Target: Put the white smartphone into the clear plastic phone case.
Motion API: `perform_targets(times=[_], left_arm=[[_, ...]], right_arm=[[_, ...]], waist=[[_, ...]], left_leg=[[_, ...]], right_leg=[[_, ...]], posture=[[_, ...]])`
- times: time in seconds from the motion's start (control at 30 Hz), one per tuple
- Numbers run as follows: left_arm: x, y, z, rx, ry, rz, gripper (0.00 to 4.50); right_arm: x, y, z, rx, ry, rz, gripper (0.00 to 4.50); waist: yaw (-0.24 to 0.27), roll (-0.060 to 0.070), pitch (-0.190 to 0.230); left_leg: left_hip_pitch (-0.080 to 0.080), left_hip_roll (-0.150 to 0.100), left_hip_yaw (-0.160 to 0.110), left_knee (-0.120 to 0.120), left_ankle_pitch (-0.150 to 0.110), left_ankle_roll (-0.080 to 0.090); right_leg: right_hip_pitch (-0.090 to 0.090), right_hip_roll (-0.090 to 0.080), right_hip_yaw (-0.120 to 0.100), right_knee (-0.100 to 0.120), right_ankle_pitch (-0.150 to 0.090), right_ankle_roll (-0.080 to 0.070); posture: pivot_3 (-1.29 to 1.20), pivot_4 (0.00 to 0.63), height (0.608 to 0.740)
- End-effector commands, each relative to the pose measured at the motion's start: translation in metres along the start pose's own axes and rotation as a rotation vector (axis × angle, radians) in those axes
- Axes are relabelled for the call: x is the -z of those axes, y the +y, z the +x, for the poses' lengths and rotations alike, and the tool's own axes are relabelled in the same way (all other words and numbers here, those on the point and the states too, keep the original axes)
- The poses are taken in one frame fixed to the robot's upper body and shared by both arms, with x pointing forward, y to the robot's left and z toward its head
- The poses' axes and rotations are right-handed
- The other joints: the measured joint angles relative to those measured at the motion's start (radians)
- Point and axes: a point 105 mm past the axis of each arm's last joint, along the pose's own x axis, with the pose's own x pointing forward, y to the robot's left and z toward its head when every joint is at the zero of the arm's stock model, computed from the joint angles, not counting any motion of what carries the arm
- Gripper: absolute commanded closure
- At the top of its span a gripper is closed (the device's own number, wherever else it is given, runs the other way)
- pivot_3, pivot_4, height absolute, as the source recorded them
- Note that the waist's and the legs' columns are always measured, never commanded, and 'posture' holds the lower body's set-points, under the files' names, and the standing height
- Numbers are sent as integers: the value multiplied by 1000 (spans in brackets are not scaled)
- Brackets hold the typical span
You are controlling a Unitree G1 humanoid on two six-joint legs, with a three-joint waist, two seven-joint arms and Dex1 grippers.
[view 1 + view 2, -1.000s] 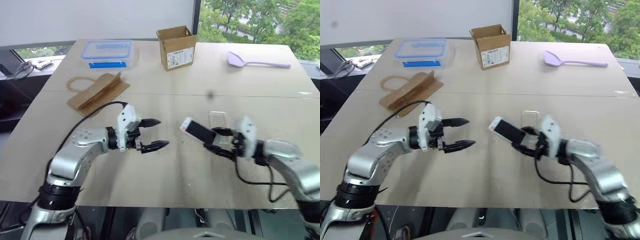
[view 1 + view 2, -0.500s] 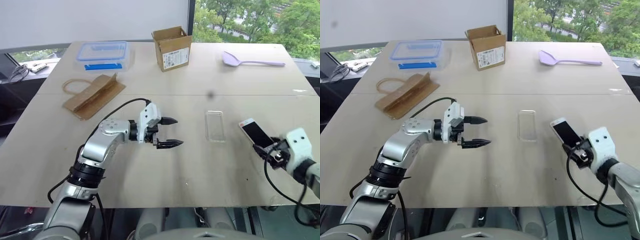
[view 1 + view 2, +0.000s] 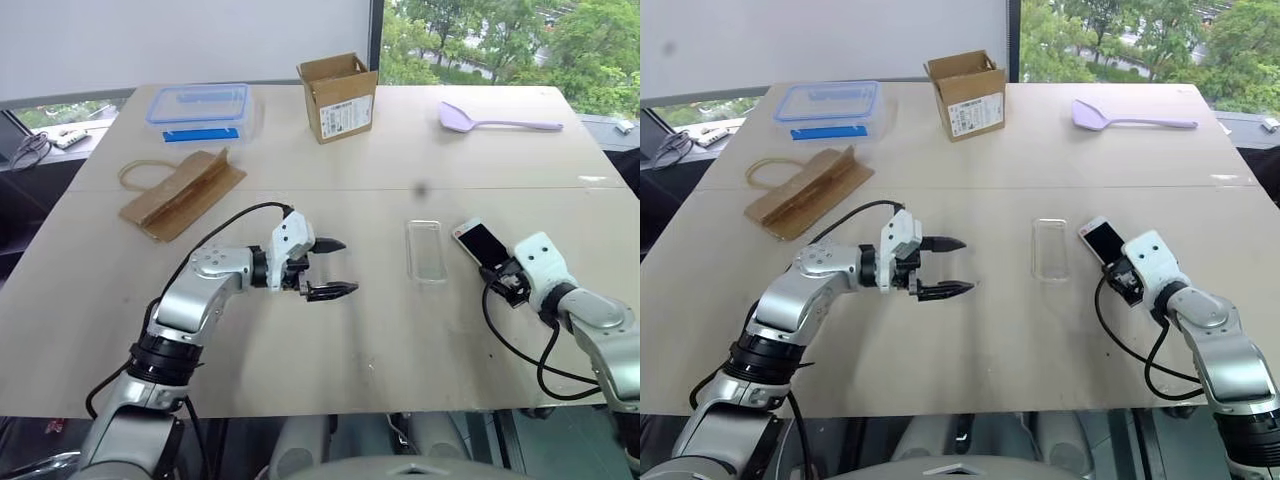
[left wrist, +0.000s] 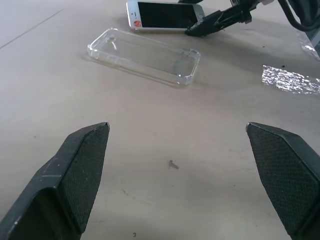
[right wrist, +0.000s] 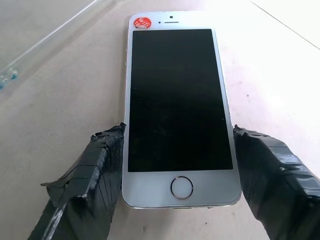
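Two arms over the pale table (image 3: 330,340) in the head views: right gripper (image 3: 492,268) clamps the white smartphone (image 3: 477,241) by its lower end, screen up, just beside the clear plastic phone case (image 3: 425,250), which lies flat and apart from it, open side apparently up. The phone looks angled toward the case, probably so its far end can enter the shell first. Left gripper (image 3: 335,268) hangs to the case's left, fingers spread wide and holding nothing, likely placed to steady the shell. Left wrist view: two matte, textured black fingers (image 4: 75,175) frame the glossy, thin-walled case, rounded corners, camera cut-out at one end; the phone lies beyond it, near but not touching. Right wrist view: tape-wrapped fingers (image 5: 90,175) pinch the phone's long edges beside the round home button; dark glass, white bezel, a red sticker at the far end.
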Motion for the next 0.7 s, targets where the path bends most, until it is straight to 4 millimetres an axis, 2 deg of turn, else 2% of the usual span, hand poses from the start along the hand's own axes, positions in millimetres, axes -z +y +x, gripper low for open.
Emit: perform_targets(times=[0.03, 0.13, 0.2, 0.23, 0.3, 0.4, 0.5, 0.53, 0.57, 0.67, 0.7], left_arm=[[-11, 1, -8, -28, -23, 41, 0], [-10, 1, -9, -32, -22, 39, 0], [-10, 0, -9, -33, -23, 36, 0], [-9, 0, -9, -34, -22, 34, 0], [-7, -1, -10, -40, -18, 32, 0], [-6, 0, -12, -52, -15, 31, 0], [-5, -1, -15, -65, -12, 28, 0], [-4, -1, -16, -66, -12, 28, 0], [-4, -2, -16, -67, -11, 27, 0], [-4, -2, -16, -71, -10, 29, 0], [-4, -2, -16, -72, -10, 29, 0]], right_arm=[[-6, 15, 4, -89, -24, -9, 1568], [-6, 15, 3, -121, -18, 46, 1568], [-8, 13, -1, -143, -21, 82, 529], [-11, 3, -2, -97, -31, 83, 198], [-16, -8, -8, -51, -51, 87, 92], [-30, -12, -17, -56, -118, 151, 92], [-53, 1, -29, -137, -197, 217, 880], [-59, 8, -30, -167, -209, 235, 1512], [-64, 14, -29, -188, -216, 251, 1847], [-67, 27, -15, -199, -183, 271, 3309], [-66, 31, -11, -205, -169, 268, 3309]], waist=[[-1, 0, 0], [-2, 0, 0], [-2, 0, 0], [-1, 0, 0], [2, 0, 0], [8, 1, 0], [9, 1, 1], [9, 1, 1], [7, 1, 1], [8, 1, 0], [8, 1, 1]], left_leg=[[0, 0, 0, 0, 0, 0], [0, 2, 0, 0, 0, 0], [0, 2, 0, 0, 0, 0], [0, 3, 0, 0, 0, 0], [0, 3, 0, 0, 0, 0], [-1, 2, 0, 0, 0, 0], [-2, 2, 0, 0, 0, 0], [-2, 2, -1, 0, 0, 0], [-2, 2, -1, 0, 0, 0], [-1, 2, -1, 0, 0, 0], [-1, 2, -1, 0, 0, 0]], right_leg=[[0, 0, 0, 0, 0, 0], [0, 2, 0, 0, 0, -1], [0, 3, 0, 0, 0, -1], [0, 3, 0, 0, 1, -2], [0, 3, 0, 0, 1, -2], [-1, 2, 0, 0, 1, -2], [-1, 2, 0, 0, 1, -2], [-1, 2, 0, -1, 1, -3], [-1, 2, 0, -1, 1, -3], [-1, 2, 0, 0, 0, -1], [-1, 2, 0, 0, 0, -1]], posture=[[0, 150, 740], [0, 150, 740], [0, 150, 740], [0, 150, 740], [0, 150, 740], [0, 150, 740], [0, 150, 740], [0, 150, 740], [0, 150, 740], [0, 150, 740], [0, 150, 740]])
